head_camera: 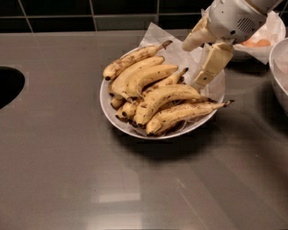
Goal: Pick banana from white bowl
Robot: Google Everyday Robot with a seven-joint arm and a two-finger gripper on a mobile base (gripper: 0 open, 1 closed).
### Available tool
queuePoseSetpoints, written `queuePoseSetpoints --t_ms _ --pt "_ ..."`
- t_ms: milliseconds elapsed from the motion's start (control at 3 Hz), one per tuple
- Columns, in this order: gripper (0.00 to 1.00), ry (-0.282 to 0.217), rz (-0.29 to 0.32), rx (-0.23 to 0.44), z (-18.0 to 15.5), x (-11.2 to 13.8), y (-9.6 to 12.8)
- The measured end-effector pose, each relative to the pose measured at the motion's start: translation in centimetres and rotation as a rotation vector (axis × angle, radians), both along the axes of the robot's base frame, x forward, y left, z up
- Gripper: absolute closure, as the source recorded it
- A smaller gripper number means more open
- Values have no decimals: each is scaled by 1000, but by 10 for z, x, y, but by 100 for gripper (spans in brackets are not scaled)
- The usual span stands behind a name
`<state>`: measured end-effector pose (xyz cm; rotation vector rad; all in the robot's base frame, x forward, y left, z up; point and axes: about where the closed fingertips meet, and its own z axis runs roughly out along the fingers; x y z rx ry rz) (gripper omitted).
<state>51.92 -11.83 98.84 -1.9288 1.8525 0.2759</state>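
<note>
Camera view: a grey desk is seen from above, with a black tiled wall behind its far edge. The white bowl is set towards the far edge, a little right of the middle, and is lined with white paper that sticks up at the back. It is heaped with bananas. The banana, long, plump, curved and finely freckled, is laid across the front half of the heap, with its dark tip towards the near-left and its stem end towards the right rim. A browner, streaked banana with a long thin stem is laid just in front of it, touching it.

The gripper is held over the back right part of the white bowl, reaching in from the far right corner. Its jaws are spread apart with nothing between them; the lower finger is angled down, and its tip is just above the stem end of the banana.

A smaller paper-lined bowl of orange fruits is partly hidden behind the arm at the far right corner. The rim of a further bowl is cut off by the right edge. A dark round recess is seen at the left edge.
</note>
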Motion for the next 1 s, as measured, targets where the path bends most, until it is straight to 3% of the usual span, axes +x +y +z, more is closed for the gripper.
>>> queuePoseSetpoints --t_ms 333,1000 --pt "35 8 31 14 0 0 10" --pt "35 -5 102 42 -2 -19 42"
